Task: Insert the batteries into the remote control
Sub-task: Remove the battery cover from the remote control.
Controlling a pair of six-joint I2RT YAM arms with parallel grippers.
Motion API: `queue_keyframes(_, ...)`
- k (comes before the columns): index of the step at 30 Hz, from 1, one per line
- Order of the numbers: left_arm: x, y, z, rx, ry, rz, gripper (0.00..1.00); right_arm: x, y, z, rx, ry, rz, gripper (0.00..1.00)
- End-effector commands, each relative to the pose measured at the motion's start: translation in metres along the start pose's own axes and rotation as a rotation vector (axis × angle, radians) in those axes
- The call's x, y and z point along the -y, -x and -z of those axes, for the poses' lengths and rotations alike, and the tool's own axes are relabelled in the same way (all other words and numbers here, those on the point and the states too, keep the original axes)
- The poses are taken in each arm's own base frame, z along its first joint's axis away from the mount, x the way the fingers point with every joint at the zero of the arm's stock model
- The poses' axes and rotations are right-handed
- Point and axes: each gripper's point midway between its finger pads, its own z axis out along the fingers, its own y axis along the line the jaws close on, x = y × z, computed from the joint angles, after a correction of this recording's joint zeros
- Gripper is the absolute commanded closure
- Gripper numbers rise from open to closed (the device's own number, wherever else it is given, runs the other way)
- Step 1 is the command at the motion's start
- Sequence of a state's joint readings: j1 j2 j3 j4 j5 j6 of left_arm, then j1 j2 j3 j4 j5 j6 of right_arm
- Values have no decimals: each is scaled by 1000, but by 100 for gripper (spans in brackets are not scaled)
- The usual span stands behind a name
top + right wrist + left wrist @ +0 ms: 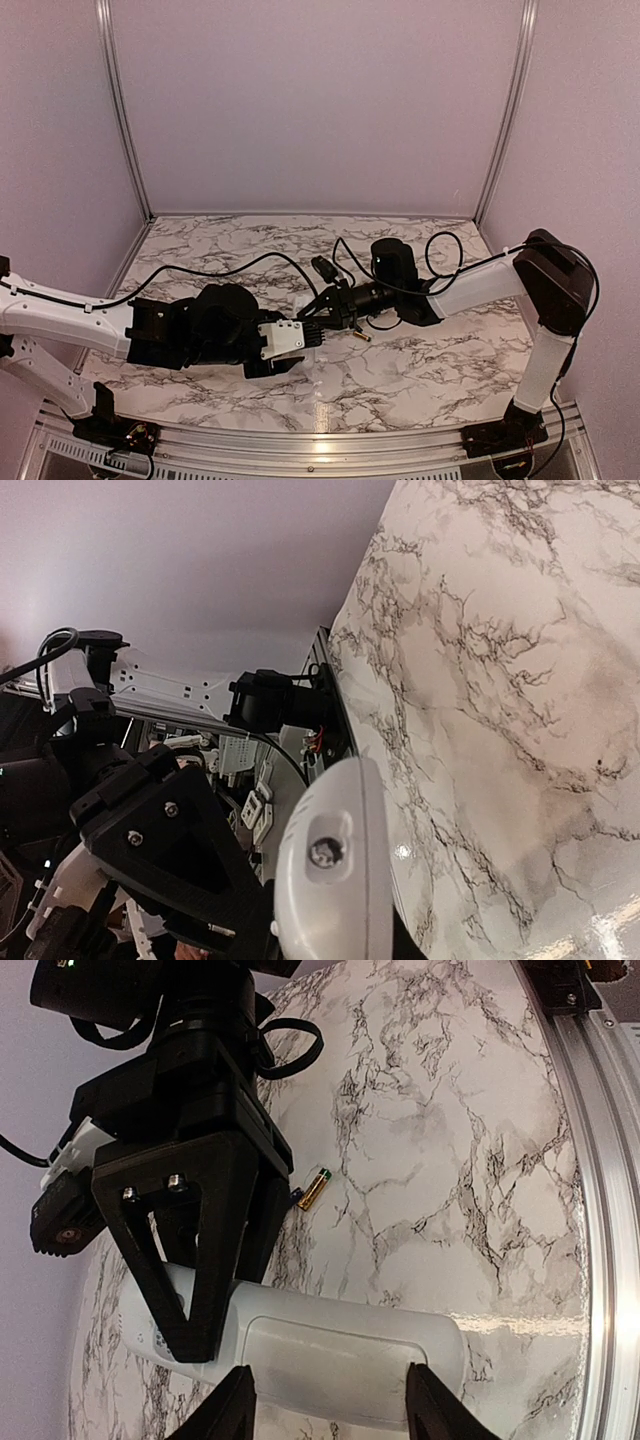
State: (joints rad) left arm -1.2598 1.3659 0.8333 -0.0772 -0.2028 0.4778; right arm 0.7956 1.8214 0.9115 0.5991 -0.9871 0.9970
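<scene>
The white remote control (340, 1345) is held off the marble table with its smooth back panel facing the left wrist camera. My right gripper (190, 1295) is shut on one end of it. In the right wrist view the remote (335, 880) shows end-on. My left gripper (335, 1410) is open, its two fingertips (235, 1405) standing over the back panel near each end of the cover. One battery (313, 1190), gold with a dark end, lies on the table beyond the remote. In the top view it lies (360, 336) just right of both grippers (310, 332), which hide the remote.
Black cables (440, 250) loop over the table behind the right arm. An aluminium rail (600, 1160) runs along the table's near edge. Lilac walls close off the left, back and right sides. The left gripper's black body (165, 850) fills the lower left of the right wrist view.
</scene>
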Motion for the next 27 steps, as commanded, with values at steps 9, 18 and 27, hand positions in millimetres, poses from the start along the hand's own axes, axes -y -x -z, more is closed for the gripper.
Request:
queue_keyframes(9,5,18,13,94,-65,42,42,-12,-9,-5,-51,38,26,100)
queue_keyframes(18,12,9,5,51,-92,43,39,-17,-8,-3,-46,42,33,100)
queue_keyframes(27,12,0,-1,12,-82,33,40,-21,-8,-3,-46,54,37,100)
